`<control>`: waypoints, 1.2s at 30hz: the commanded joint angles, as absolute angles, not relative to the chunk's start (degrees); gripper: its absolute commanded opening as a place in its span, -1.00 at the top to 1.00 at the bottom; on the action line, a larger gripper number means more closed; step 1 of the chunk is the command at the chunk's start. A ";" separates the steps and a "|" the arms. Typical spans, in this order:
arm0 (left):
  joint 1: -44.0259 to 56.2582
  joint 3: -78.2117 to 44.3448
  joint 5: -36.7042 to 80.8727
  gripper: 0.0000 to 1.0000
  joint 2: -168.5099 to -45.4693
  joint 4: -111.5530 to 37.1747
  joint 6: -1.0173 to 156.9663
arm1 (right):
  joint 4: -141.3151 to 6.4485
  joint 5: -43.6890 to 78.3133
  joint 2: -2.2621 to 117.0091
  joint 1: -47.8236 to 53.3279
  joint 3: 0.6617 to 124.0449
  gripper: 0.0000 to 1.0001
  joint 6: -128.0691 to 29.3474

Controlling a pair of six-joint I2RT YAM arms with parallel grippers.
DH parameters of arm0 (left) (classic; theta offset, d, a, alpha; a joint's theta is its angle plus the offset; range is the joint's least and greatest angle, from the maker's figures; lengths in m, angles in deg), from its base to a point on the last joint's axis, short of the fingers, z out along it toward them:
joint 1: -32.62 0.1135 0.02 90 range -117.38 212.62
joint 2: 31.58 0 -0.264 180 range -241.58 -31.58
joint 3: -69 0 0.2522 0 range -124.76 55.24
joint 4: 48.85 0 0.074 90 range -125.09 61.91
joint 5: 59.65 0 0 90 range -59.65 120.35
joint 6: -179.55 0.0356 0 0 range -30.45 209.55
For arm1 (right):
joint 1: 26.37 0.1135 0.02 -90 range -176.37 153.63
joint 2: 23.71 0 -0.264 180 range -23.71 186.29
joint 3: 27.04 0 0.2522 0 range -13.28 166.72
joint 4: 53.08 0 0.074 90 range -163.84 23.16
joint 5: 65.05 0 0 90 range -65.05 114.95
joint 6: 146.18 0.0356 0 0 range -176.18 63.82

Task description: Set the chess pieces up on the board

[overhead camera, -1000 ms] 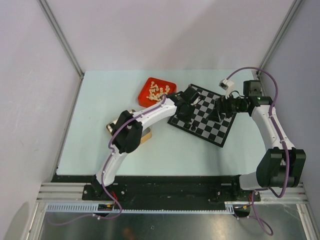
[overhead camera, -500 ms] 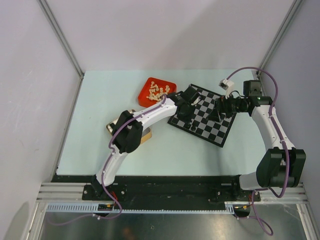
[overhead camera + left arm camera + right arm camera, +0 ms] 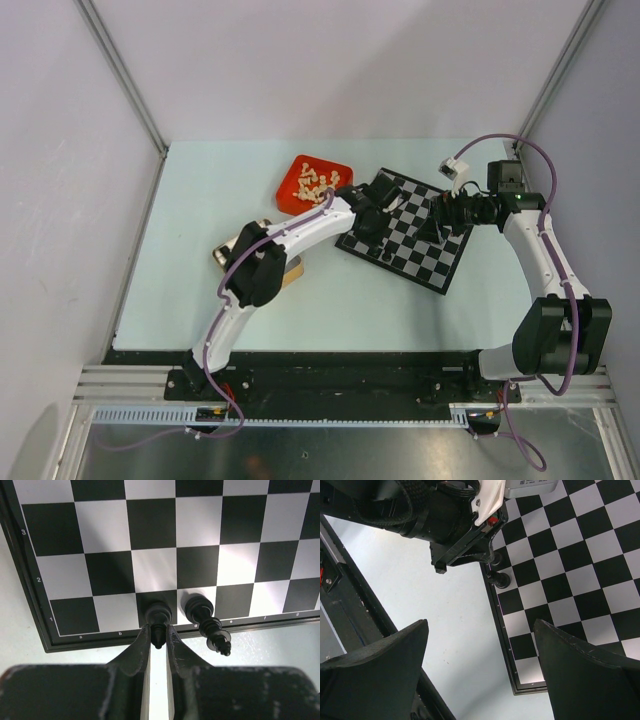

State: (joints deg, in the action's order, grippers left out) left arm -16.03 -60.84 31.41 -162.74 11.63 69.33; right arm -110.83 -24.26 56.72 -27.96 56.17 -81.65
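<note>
The board (image 3: 430, 262) of black and silver checks lies right of centre. In the left wrist view my left gripper (image 3: 157, 628) is shut on the top of a black chess piece (image 3: 158, 614) that stands on a dark square in the board's (image 3: 150, 530) edge row. A second black piece (image 3: 202, 611) stands on the square to its right. In the top view the left gripper (image 3: 368, 236) is over the board's near-left edge. My right gripper (image 3: 428, 225) hovers over the board's right part, wide open and empty (image 3: 480, 625). The right wrist view shows the left gripper (image 3: 490, 560) above a black piece (image 3: 500, 578).
A red tray (image 3: 296, 200) holding several cream chess pieces (image 3: 313, 182) sits left of the board. A tan box (image 3: 225, 255) lies under the left arm's elbow. The board's corner (image 3: 570, 692) and pale table show below the right gripper.
The left wrist has shifted very slightly above the board's edge. The right arm and the pieces on the board have not moved.
</note>
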 commanded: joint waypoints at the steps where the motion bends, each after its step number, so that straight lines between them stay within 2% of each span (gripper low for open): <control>1: -16.95 -63.68 33.33 0.71 -162.45 13.34 70.92 | -109.82 -25.58 56.01 -28.22 58.26 -0.83 -81.22; 14: -17.04 -65.26 33.68 0.65 -163.86 13.52 70.92 | -109.90 -25.67 55.92 -28.40 58.26 -0.83 -81.40; 29: -17.04 -65.61 34.30 0.67 -164.65 13.78 71.45 | -110.17 -25.85 55.92 -28.66 58.26 -0.83 -81.49; 32: -17.04 -65.53 34.21 0.64 -164.65 13.87 71.45 | -110.17 -25.85 56.01 -28.66 58.26 -0.83 -81.40; 36: -17.04 -65.61 34.30 0.46 -164.39 14.05 71.19 | -110.08 -25.85 56.01 -28.66 58.26 -0.84 -81.40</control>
